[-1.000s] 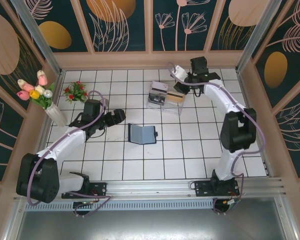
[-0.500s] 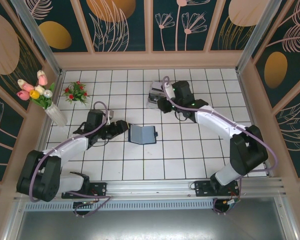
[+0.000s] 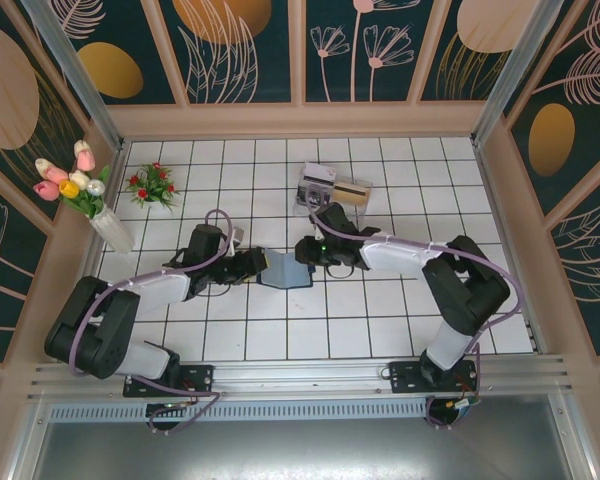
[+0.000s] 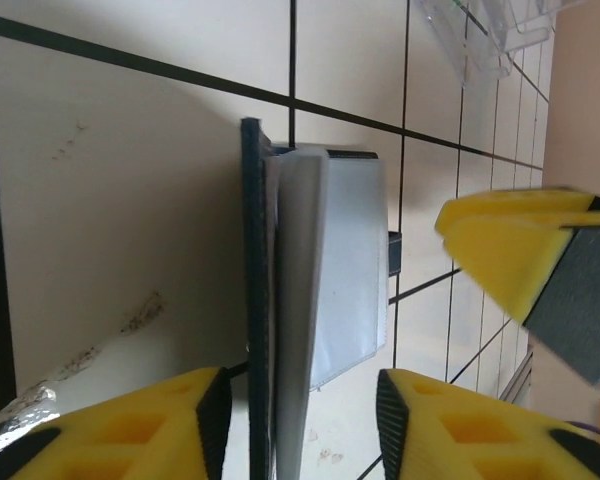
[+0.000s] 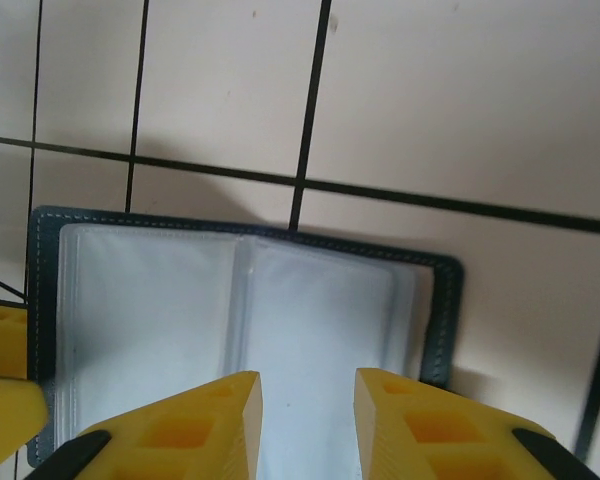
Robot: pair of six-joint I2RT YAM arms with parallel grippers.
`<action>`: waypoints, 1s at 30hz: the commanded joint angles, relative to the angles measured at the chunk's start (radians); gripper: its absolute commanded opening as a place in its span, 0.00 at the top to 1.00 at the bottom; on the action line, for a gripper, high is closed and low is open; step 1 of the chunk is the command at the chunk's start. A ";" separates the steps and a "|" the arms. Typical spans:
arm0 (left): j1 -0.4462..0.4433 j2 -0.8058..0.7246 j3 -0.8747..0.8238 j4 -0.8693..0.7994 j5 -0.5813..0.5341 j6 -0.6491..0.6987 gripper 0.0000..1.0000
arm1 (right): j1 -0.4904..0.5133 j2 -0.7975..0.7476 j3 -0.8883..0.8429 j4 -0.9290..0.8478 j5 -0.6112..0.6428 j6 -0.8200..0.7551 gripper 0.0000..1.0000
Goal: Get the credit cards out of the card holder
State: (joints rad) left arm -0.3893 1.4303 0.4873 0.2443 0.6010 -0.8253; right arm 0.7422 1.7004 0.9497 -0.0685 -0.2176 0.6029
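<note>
Straddling card holder (image 3: 285, 268) edge: left claw (image 4: 302, 425) half-open | right claw (image 5: 308, 420) narrowly open, empty, above it | tray (image 3: 315, 205) holds gold card (image 3: 352, 190)

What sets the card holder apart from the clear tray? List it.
The card holder is dark navy and opaque; the clear tray is see-through. The card holder lies spread open mid-table; the clear tray sits farther back. The clear tray looks larger and holds a tan card; whether the card holder's pale sleeves hold any I cannot tell. Both rest on the white tiled table.
</note>
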 commanded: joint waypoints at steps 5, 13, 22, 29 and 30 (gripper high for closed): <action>-0.003 0.058 0.005 0.028 -0.048 0.013 0.79 | 0.020 0.072 -0.024 0.029 -0.002 0.106 0.69; -0.003 0.108 0.026 0.005 -0.059 0.031 0.95 | 0.029 0.134 -0.009 0.004 0.002 0.101 0.69; -0.003 0.136 0.055 -0.036 -0.065 0.058 0.82 | 0.041 0.158 -0.007 -0.002 0.003 0.102 0.69; -0.003 -0.010 0.142 -0.317 -0.284 0.125 0.48 | 0.042 0.144 -0.024 -0.015 0.020 0.111 0.69; -0.004 -0.031 0.151 -0.347 -0.307 0.122 0.43 | 0.041 0.145 -0.024 -0.014 0.020 0.110 0.69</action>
State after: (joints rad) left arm -0.3893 1.4704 0.5919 0.0406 0.4099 -0.7406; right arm 0.7658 1.8053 0.9550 -0.0216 -0.2054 0.6914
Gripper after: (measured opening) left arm 0.540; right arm 0.305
